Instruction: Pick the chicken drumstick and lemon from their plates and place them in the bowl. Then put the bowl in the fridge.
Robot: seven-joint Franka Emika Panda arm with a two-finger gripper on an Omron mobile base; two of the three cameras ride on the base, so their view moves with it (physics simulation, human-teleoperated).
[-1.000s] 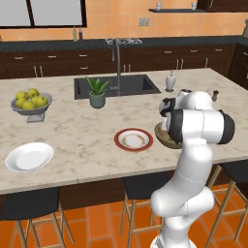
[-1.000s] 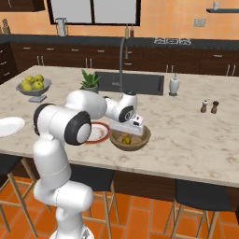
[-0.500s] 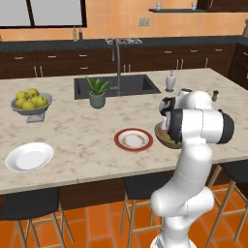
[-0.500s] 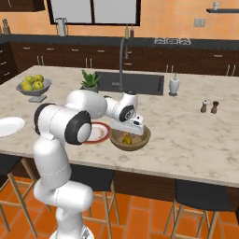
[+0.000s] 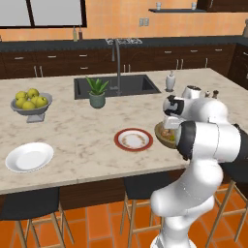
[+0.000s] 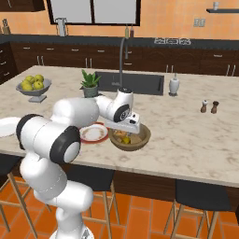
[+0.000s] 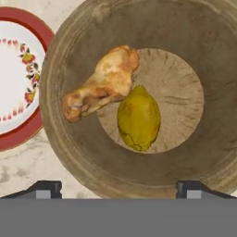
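Observation:
The brown wooden bowl sits on the island counter, also seen from the base as the bowl. The golden-brown chicken drumstick and the yellow-green lemon lie touching each other inside it. My gripper hovers just above the bowl, open, with nothing between its fingertips. The red-rimmed plate lies bare right beside the bowl. The white plate lies bare far to the left. The fridge is out of view.
A grey pedestal fruit bowl with several yellow-green fruits stands at the left. A potted plant, the sink with its faucet and a soap dispenser are behind. Salt and pepper shakers stand right. Stools line the front edge.
My fingers have spread wide apart above the bowl. The arm has drawn back a little.

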